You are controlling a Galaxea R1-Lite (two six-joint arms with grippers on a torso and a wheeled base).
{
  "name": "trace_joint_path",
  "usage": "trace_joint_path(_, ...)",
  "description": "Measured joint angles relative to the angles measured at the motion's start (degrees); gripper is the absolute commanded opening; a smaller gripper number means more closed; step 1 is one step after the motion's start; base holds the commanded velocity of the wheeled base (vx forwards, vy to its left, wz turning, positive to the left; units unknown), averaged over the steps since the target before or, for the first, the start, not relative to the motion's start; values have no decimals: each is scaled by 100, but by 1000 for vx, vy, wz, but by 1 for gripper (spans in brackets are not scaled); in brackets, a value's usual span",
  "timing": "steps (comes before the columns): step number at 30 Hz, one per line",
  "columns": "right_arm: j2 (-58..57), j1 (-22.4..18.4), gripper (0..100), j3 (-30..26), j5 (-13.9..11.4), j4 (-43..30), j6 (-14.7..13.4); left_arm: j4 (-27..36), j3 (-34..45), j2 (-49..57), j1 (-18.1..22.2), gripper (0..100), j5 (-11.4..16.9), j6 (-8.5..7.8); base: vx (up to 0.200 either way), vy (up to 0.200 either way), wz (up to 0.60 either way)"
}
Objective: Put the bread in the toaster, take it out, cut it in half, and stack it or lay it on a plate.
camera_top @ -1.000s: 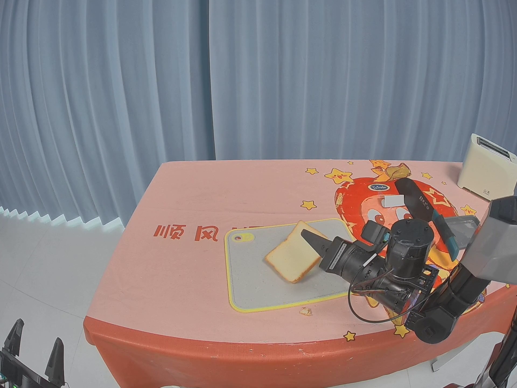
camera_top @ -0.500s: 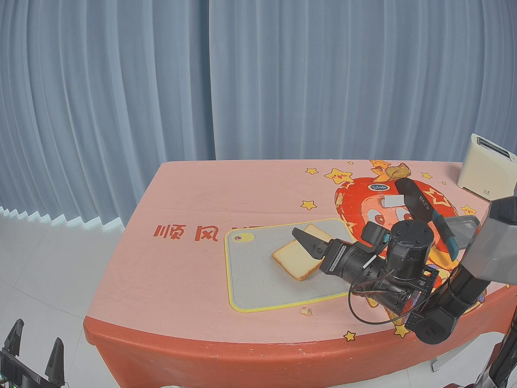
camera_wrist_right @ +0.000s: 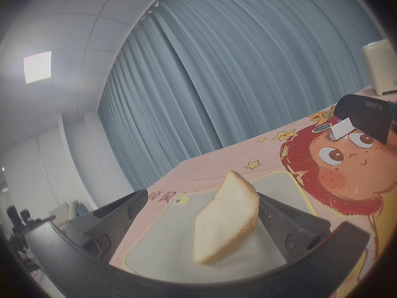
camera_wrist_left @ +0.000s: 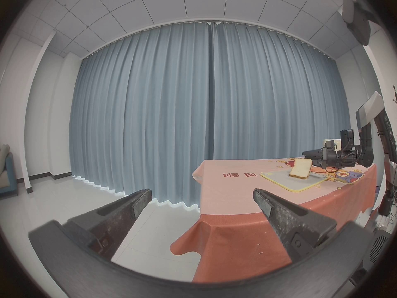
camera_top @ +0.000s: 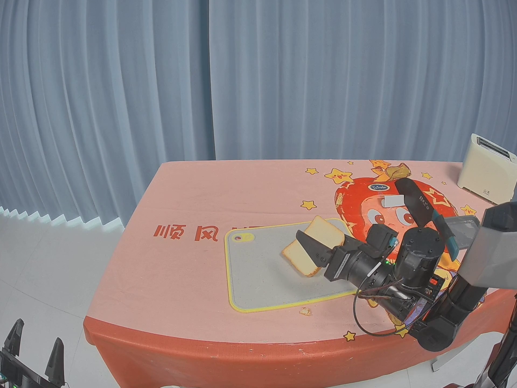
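A slice of white bread (camera_top: pixel 322 231) (camera_wrist_right: pixel 226 218) stands tilted on edge at the right side of the grey, yellow-rimmed cutting board (camera_top: pixel 258 278) (camera_wrist_right: pixel 165 245). My right gripper (camera_top: pixel 309 242) (camera_wrist_right: pixel 202 199) lies low over the board, open, with one finger on each side of the slice. The bread leans against one finger; the other finger is well apart from it. The cream toaster (camera_top: pixel 487 171) (camera_wrist_right: pixel 380 67) stands at the table's far right. A black knife with a teal handle (camera_top: pixel 425 211) (camera_wrist_right: pixel 366 114) lies on the cloth behind the gripper. My left gripper (camera_top: pixel 37 334) (camera_wrist_left: pixel 202 193) hangs open, off the table's left front.
The pink printed tablecloth (camera_top: pixel 215 200) covers the table, whose front edge is close to the board. A crumb (camera_top: pixel 306 311) lies by the board's front rim. A small white tag (camera_top: pixel 392 200) rests beside the knife blade. Curtains hang behind.
The bread has slid to the right across the board and tipped from leaning to somewhat more upright. My right gripper has opened wider around it.
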State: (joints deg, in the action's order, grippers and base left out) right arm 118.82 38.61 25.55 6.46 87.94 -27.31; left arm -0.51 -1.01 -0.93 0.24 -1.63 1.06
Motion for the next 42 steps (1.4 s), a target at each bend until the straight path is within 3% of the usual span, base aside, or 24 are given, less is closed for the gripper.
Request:
trace_joint_path(3,105,11,100,-124,5,93,254,0,0,0,0,100,-2,0,0,0,0)
trace_joint_path(9,163,12,100,-190,7,104,347,0,0,0,0,100,0,0,0,0,0)
trace_joint_path(13,171,37,100,-76,0,-22,660,0,0,0,0,100,-2,-2,0,0,0)
trace_joint_path(20,108,66,100,407,2,-1108,805,0,0,0,0,100,-2,2,0,0,0)
trace_joint_path(32,-154,124,100,1521,10,-3246,816,-4,0,0,0,100,-6,13,0,0,0)
trace_joint_path(42,-683,166,100,1835,40,-4618,761,-6,0,0,-4,100,-11,16,0,0,0)
